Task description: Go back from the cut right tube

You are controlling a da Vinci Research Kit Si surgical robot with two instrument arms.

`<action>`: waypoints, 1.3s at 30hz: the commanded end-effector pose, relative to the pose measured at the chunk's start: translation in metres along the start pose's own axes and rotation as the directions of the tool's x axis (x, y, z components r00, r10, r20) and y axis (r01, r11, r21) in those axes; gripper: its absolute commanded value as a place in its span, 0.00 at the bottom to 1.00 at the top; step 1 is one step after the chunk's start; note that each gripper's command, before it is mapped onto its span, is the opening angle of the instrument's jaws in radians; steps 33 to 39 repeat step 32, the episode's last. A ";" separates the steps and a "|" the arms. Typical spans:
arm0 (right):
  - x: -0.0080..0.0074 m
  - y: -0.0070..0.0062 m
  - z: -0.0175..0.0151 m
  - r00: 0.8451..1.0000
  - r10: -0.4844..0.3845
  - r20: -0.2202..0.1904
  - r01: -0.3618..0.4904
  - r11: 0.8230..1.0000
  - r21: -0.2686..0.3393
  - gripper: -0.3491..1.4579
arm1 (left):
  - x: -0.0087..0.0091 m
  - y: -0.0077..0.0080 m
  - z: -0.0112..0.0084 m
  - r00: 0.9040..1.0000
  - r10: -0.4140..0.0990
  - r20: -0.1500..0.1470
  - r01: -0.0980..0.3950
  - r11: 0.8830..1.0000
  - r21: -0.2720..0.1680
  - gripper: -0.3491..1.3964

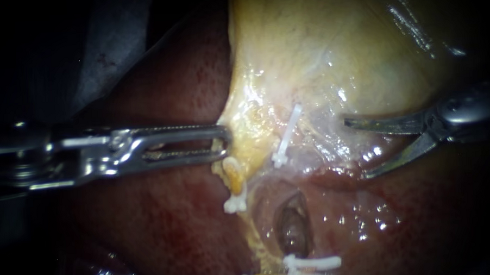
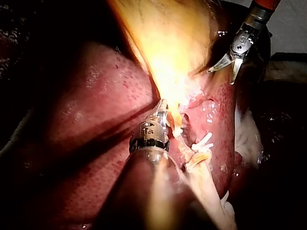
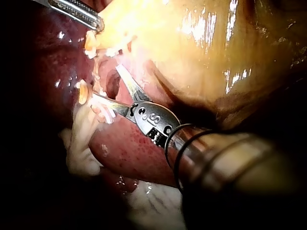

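Yellow gallbladder [image 1: 318, 53]: lying against the dark red liver [image 1: 166, 222].
Left instrument [image 1: 223, 143]: jaws clamping the gallbladder's edge.
Right instrument [image 1: 354, 147]: curved jaws gaping, holding nothing.
Cut right tube [image 1: 293, 228]: gaping open between white clips [image 1: 312, 262], apart from both instruments.
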 end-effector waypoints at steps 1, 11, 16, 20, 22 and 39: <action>0.0000 0.0000 0.0000 1.000 0.000 0.000 0.000 1.000 0.000 0.67 | 0.0001 0.0000 0.0003 1.000 0.002 -0.001 -0.002 1.000 0.003 0.00; -0.0001 0.0000 0.0000 1.000 0.000 0.000 0.000 1.000 0.000 0.67 | 0.0025 -0.0005 0.0029 1.000 0.018 -0.022 -0.017 1.000 0.018 0.00; -0.0001 0.0000 0.0001 1.000 0.000 0.000 0.000 1.000 -0.001 0.67 | 0.0025 -0.0008 0.0030 1.000 0.018 -0.023 -0.018 1.000 0.020 0.00; 0.0000 0.0000 0.0001 1.000 0.000 0.000 0.000 1.000 -0.001 0.67 | 0.0024 -0.0009 0.0030 1.000 0.018 -0.023 -0.017 1.000 0.020 0.00; 0.0000 0.0000 0.0001 1.000 0.000 0.000 0.000 1.000 -0.001 0.67 | 0.0024 -0.0009 0.0030 1.000 0.018 -0.023 -0.017 1.000 0.020 0.00; -0.0001 0.0000 0.0001 1.000 0.000 0.000 0.000 1.000 -0.001 0.67 | 0.0022 -0.0009 0.0029 1.000 0.017 -0.024 -0.017 1.000 0.021 0.00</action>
